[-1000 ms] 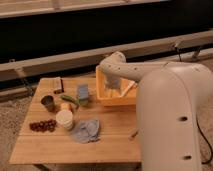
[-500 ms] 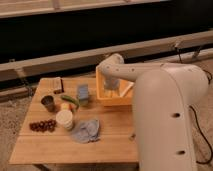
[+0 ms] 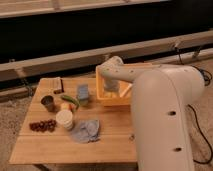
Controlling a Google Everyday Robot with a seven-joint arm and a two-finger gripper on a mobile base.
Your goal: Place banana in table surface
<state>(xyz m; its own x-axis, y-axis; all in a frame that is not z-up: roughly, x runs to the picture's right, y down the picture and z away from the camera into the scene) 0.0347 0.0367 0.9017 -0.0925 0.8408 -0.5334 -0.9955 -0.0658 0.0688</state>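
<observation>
The gripper [image 3: 113, 86] reaches down into the yellow-orange tub [image 3: 102, 96] at the far edge of the table surface [image 3: 112, 137]; its grip cannot be told; the banana cannot be made out; the arm sits slightly further left than before; a white cup [image 3: 64, 119] stands toward the left edge; a dark wall runs behind.

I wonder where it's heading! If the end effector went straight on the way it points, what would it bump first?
Likely the floor of the yellow-orange tub, since the end effector points down into it; anything lying there is hidden.
</observation>
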